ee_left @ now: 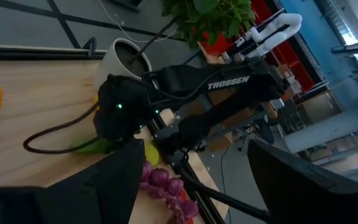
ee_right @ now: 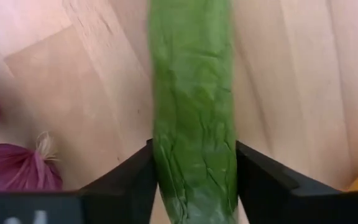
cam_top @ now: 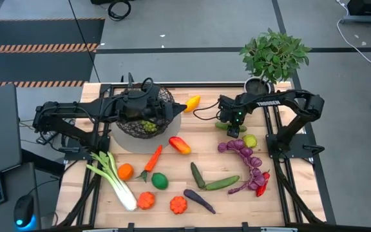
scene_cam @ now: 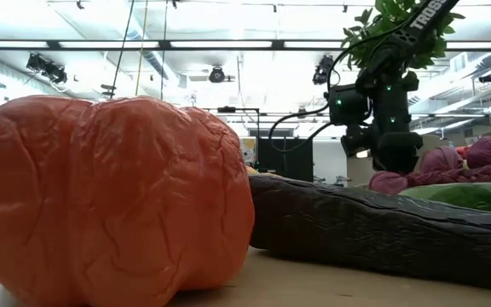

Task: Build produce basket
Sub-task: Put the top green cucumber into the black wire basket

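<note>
Two fingers of the right claw (ee_right: 194,180) flanking a green cucumber (ee_right: 194,118) on the surface (ee_right: 92,81), apparently touching, grip unconfirmed. Left claw (cam_top: 148,116) spread, empty, above the basket (cam_top: 166,100).

Right gripper (cam_top: 232,128) is down low on the table (cam_top: 172,161), its fingers (ee_right: 129,180) hugging a green cucumber (ee_right: 194,106) with bare wood open on both sides of it. Tight spots nearby: the lime (cam_top: 250,140) just beside, the purple produce string (cam_top: 247,156) close in front, and the potted plant (cam_top: 272,58) crowding in behind. Over on the other side, the left gripper (cam_top: 148,111) sits above the basket (cam_top: 143,116), blocking the way in from the top. Between the two arms there's a clear lane, only the yellow pepper (cam_top: 191,102) and the red-orange mango (cam_top: 180,145) at its edges
</note>
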{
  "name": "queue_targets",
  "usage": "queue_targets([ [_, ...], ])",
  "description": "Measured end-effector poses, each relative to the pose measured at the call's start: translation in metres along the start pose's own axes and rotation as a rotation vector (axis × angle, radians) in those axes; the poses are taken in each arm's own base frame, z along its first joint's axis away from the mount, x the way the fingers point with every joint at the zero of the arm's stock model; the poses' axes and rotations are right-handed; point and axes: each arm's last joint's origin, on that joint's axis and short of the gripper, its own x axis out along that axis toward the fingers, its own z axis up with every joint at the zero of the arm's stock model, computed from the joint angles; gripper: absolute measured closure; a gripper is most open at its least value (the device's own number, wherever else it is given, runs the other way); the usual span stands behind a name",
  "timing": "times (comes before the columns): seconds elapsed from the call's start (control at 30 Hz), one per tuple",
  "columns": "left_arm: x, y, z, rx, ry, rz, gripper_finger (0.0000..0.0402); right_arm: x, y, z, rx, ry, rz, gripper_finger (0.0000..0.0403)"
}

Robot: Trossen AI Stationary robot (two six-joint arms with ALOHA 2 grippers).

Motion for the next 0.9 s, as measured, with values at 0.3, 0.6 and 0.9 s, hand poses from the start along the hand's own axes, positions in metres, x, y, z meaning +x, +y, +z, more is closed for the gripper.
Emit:
queue_targets([
  [0.3,-0.002,-0.003,-0.007,0.037,0.028,-0.004,0.0109,0.001,0.001,0.002,0.073,-0.018,0.021,0.0261],
  [0.6,-0.004,-0.015,-0.003,0.041,-0.031,-0.11,0.0109,-0.009,0.007,0.003,0.204,-0.08,0.156,0.0256],
  [0.9,-0.003,-0.013,0.001,-0.019,-0.047,-0.112,0.0109,-0.048,0.022,0.017,0.271,-0.228,0.194,0.0256],
])
